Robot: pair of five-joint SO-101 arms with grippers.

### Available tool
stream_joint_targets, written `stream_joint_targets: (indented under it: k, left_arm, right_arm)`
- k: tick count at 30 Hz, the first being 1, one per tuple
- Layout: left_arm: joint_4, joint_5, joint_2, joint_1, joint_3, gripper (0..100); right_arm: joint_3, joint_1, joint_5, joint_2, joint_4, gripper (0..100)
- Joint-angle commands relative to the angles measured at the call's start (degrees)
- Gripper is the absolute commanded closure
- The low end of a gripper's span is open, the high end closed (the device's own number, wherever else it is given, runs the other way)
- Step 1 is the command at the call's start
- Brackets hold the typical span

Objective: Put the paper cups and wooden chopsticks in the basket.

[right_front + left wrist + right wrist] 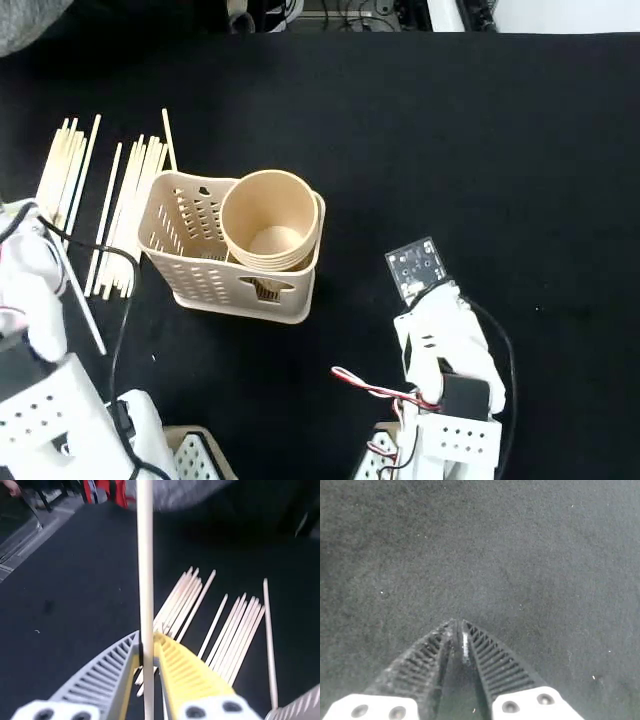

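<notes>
A beige slotted basket (190,275) stands left of the table's middle, with a stack of paper cups (270,218) upright inside it. Several wooden chopsticks (125,215) lie in loose bundles on the black cloth to the basket's left, also seen as the pile (235,630). My left gripper (146,647) is shut on one chopstick (145,555), held above the cloth beside that pile; the same stick (80,305) slants past the left arm. My right gripper (458,626) is shut with nothing in it, low over bare cloth to the basket's right.
The right arm (445,345) is folded near the front edge, right of the basket. One single chopstick (168,140) lies by the basket's far left corner. Black cloth (480,150) spreads across the right half and back.
</notes>
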Motion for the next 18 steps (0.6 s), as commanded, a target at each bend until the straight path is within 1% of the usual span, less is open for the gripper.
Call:
stream_joint_targets:
  k: [1,5,7,9,11,14,18]
  left_arm:
    - [-2.99,4.75,-1.58,0.13,-0.75,97]
    - [-3.87,11.87,-2.20,0.22,-3.21,97]
    - [-3.69,15.30,-3.25,1.71,-5.58,97]
    - [-3.69,17.49,-5.01,4.88,-8.57,97]
    - [-4.04,18.73,-7.47,9.45,-11.91,97]
    - [-6.15,18.73,-9.93,17.27,-17.71,97]
    - [-9.23,18.81,-9.41,23.69,-20.18,97]
  right_arm:
    - [-0.22,-0.53,0.09,-3.65,0.26,98.7]
    - [-0.22,-0.53,0.09,-3.65,0.26,98.7]
    - [-0.22,-0.53,0.09,-3.65,0.26,98.7]
    - [-0.22,-0.53,0.09,-3.65,0.26,98.7]
    - [-0.22,-0.53,0.09,-3.65,0.26,98.7]
    - [-0.22,-0.53,0.09,-3.65,0.26,98.7]
    - [-0.22,-0.53,0.09,-3.65,0.26,98.7]
